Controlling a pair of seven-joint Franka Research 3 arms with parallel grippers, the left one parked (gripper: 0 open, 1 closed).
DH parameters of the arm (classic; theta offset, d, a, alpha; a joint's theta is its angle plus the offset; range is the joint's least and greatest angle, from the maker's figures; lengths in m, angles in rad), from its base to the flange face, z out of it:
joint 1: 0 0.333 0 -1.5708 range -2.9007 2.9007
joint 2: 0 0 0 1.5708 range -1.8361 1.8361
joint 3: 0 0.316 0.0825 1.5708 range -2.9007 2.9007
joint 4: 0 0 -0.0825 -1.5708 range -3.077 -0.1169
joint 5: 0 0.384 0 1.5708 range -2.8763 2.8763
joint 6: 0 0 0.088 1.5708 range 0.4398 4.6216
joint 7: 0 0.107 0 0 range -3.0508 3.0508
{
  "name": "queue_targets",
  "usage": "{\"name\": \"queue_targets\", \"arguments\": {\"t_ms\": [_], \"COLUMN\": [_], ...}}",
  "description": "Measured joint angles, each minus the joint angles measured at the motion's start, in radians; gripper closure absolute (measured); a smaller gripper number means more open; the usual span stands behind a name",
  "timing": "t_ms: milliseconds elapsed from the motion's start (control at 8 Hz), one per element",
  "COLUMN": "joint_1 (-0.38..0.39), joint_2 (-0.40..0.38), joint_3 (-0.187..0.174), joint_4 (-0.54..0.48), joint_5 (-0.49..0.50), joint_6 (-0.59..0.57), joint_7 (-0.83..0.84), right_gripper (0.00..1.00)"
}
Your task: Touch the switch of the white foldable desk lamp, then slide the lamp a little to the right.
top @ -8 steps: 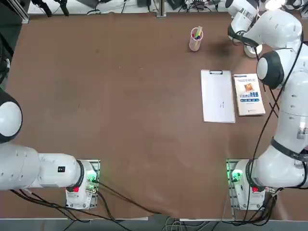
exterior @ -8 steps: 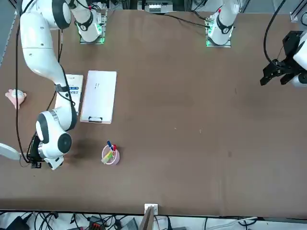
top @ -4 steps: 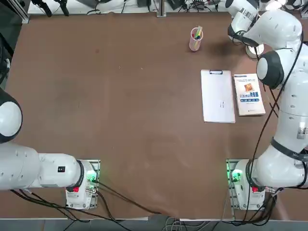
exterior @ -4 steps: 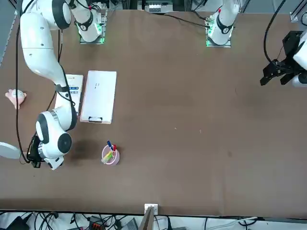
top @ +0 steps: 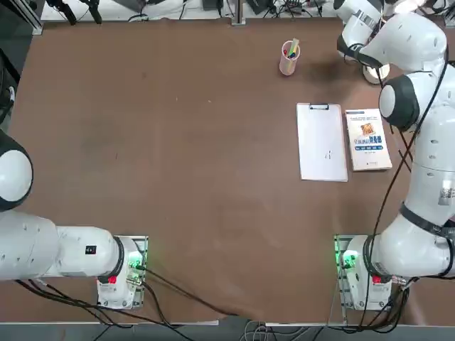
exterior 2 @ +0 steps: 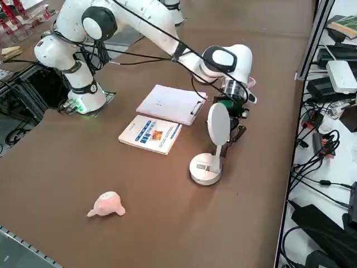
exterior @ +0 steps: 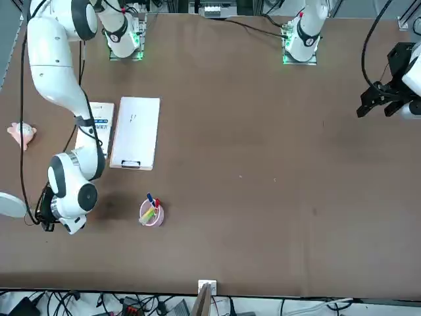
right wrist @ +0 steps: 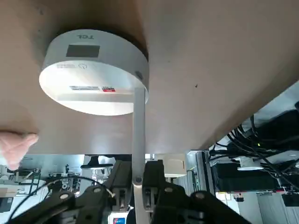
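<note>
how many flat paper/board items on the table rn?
2: the clipboard mid-right in the top view, the book lying right beside it toward the table's right edge. None seem hidden.

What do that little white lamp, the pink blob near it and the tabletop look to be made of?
The white lamp looks like smooth matte plastic: an even white disc base with printed marks and a thin stiff arm. The right gripper has its jaws shut on that arm. The pink blob seems soft rubber or foam, rounded and dull. The tabletop looks like brown matte laminate or a mat; hard to tell which.
</note>
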Motion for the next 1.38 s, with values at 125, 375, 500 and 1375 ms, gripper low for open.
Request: {"name": "queue_targets", "arguments": {"t_ms": [125,375,500,1375], "joint_1": [0.003,0.005,0.004,-0.008], "joint_2": [0.000,0.000,0.000,0.001], "joint_3": [0.001,0.001,0.000,-0.005], "joint_4": [0.011,0.025,0.029,0.102], "joint_5": [0.002,0.052,0.093,0.182], "joint_6": [-0.009,-0.046,-0.071,-0.256], "joint_7": [0.000,-0.001,-0.002,0.102], "right_gripper": [0.85,0.85,0.85,0.85]}}
